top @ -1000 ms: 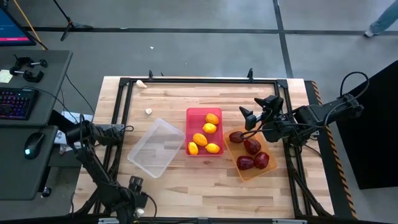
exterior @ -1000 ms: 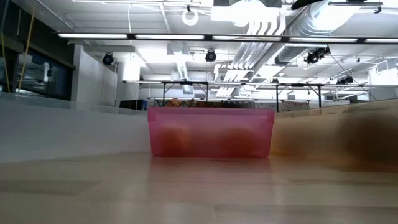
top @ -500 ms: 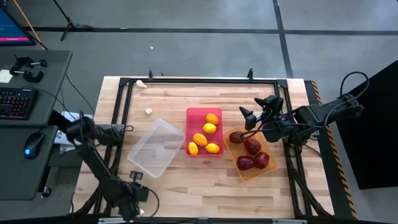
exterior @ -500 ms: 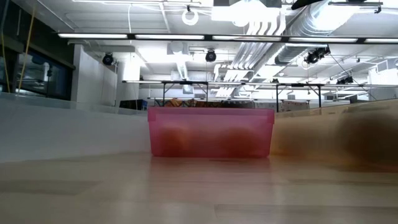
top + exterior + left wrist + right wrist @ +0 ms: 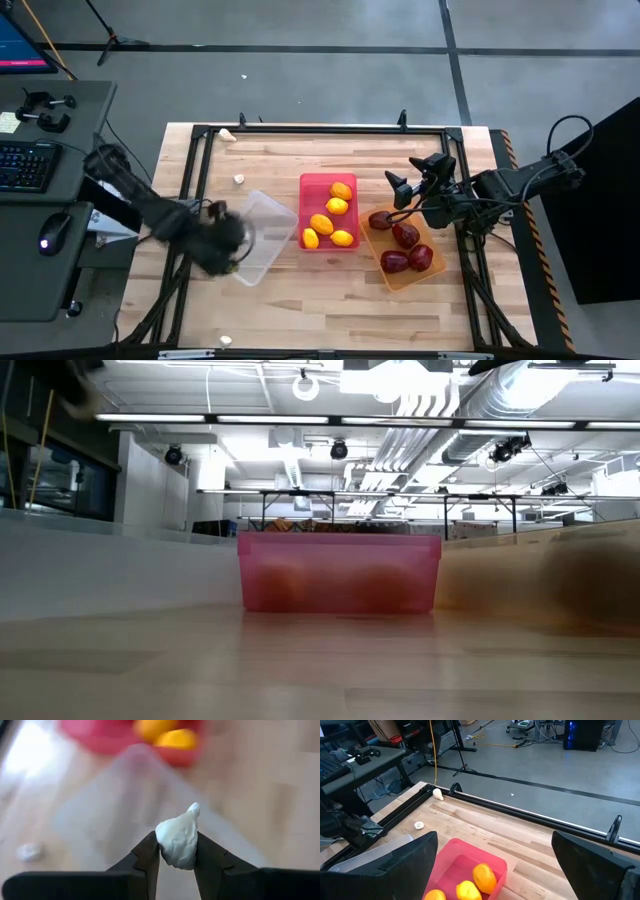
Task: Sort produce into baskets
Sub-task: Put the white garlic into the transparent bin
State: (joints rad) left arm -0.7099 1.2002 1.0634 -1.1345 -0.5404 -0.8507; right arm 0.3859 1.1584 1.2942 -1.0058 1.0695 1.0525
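Grey concrete floor surrounds a pale wooden surface [image 5: 330, 290] edged by a black metal frame, with a dark desk carrying a keyboard and mouse off to one side.

Left fingers [image 5: 176, 854] are drawn in narrow and pinch a white garlic bulb [image 5: 179, 841] between them, its pointed tip sticking out past the fingertips. Ahead of these fingers, blurred, lies the clear bin [image 5: 125, 800], and farther ahead the red bin [image 5: 107, 737] with yellow fruit in it. In the high view the left gripper [image 5: 222, 243] is a dark smear over the near-left edge of the clear bin [image 5: 265, 225]; the bulb itself cannot be made out there.

Right fingers [image 5: 497, 862] stand wide apart with nothing between them. They hang above bare wood past the far side of the orange bin [image 5: 403, 250], as the high view shows for the right gripper [image 5: 415, 178]. Beyond these fingers in the right wrist view the red bin shows yellow lemons [image 5: 482, 877].

Five lemons [image 5: 322, 224] lie in the red bin. Four dark red fruits [image 5: 405, 235] lie in the orange bin. Two more garlic bulbs sit loose on the surface: one [image 5: 240, 179] just beyond the clear bin, another [image 5: 229, 135] at the far-left corner by the frame. A small white piece [image 5: 226, 341] lies at the near edge.

From the low view only the red bin's wall [image 5: 338, 573] is plain, with the orange bin a blur beside it.
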